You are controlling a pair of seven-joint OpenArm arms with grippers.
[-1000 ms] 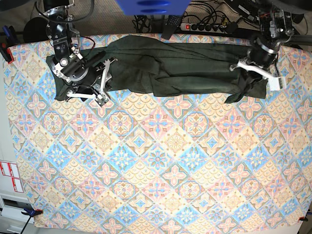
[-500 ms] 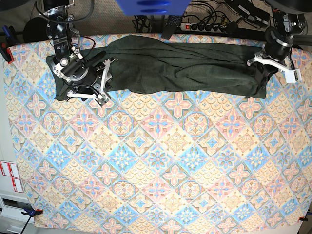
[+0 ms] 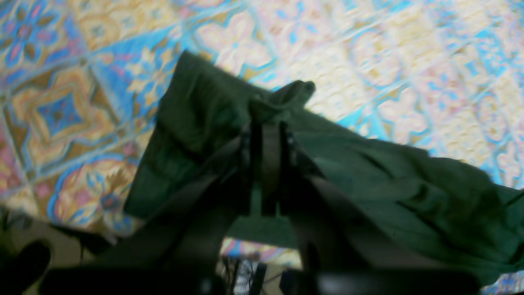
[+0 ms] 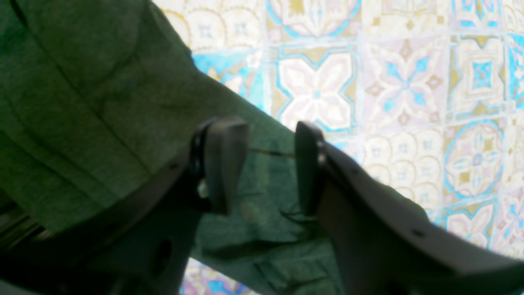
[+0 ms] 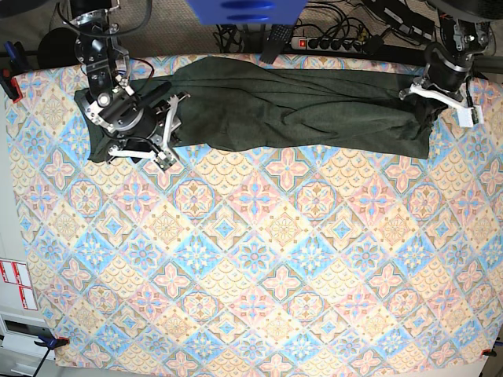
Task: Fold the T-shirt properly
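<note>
On the table, the shirt lies stretched; left gripper pinches its end, right gripper gapes over it.

I'm working over a table w/ patterned tile-print cloth; the olive T-shirt is lying stretched along its far edge.

Left gripper clamped shut, pinching cloth, arm at far edge. Right gripper jaws parted, apparently nothing between them, arm low and angled.
</note>
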